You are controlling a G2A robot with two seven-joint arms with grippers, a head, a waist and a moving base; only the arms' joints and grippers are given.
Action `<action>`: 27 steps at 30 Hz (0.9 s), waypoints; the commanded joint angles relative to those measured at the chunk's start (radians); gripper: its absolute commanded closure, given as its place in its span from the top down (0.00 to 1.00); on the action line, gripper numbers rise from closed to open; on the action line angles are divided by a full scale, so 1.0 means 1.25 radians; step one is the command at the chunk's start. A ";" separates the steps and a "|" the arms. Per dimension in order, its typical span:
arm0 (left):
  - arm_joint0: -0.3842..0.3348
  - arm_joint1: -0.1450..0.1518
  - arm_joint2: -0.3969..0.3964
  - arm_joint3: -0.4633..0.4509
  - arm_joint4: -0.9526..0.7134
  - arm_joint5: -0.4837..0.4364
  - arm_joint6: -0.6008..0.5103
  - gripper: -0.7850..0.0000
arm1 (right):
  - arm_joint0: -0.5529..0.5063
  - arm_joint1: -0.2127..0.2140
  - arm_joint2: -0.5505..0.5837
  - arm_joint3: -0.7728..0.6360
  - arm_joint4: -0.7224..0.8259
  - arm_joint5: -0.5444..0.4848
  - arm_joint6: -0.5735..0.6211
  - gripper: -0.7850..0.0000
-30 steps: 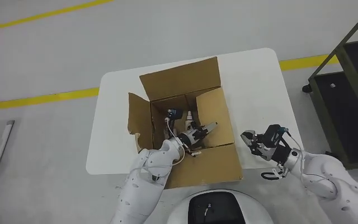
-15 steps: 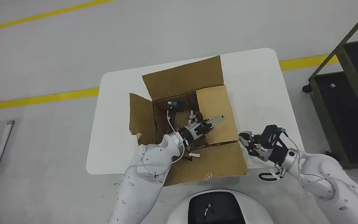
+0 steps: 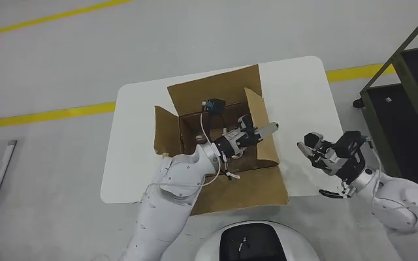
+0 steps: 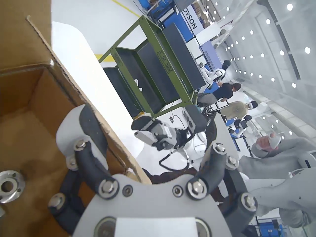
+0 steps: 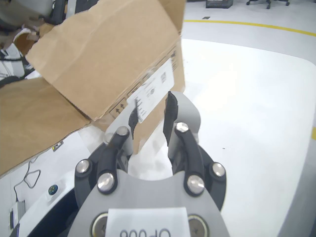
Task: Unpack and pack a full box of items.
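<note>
Left gripper (image 3: 259, 132): spread wide, straddling the raised flap (image 3: 253, 104) at the box's (image 3: 215, 94) 3 o'clock side, nothing pinched. Right gripper (image 3: 311, 146): parted a bit, empty, hanging over the white table (image 3: 300, 85) out at 3 o'clock from the box, clear of it. Box itself: flaps open, sitting mid-table

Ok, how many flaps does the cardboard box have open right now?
4. The far flap is folded outward. The left flap and right flap stand up at the sides. The near flap is folded outward at the front. None seems hidden.
</note>
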 commanded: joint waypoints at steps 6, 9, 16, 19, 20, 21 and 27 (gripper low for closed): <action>-0.062 -0.021 0.100 0.056 0.016 -0.035 -0.025 1.00 | -0.009 0.004 0.107 0.000 0.311 0.043 0.097 0.48; -0.081 -0.030 0.132 0.080 0.017 -0.043 -0.023 1.00 | 0.001 0.006 0.131 0.011 0.392 0.052 0.138 0.36; -0.114 -0.047 0.186 0.118 0.030 -0.070 -0.038 1.00 | 0.042 0.012 0.143 0.028 0.474 0.069 0.238 0.22; -0.126 -0.050 0.204 0.131 0.067 -0.069 -0.063 1.00 | 0.073 0.016 0.131 0.031 0.493 0.061 0.295 0.36; -0.126 -0.051 0.206 0.133 0.070 -0.069 -0.067 1.00 | 0.086 0.018 0.127 0.034 0.490 0.060 0.317 0.39; -0.127 -0.051 0.208 0.135 0.072 -0.071 -0.072 1.00 | 0.098 0.019 0.121 0.036 0.496 0.060 0.334 0.41; -0.127 -0.054 0.206 0.142 0.074 -0.073 -0.079 1.00 | 0.153 0.022 0.079 0.057 0.531 0.069 0.393 0.44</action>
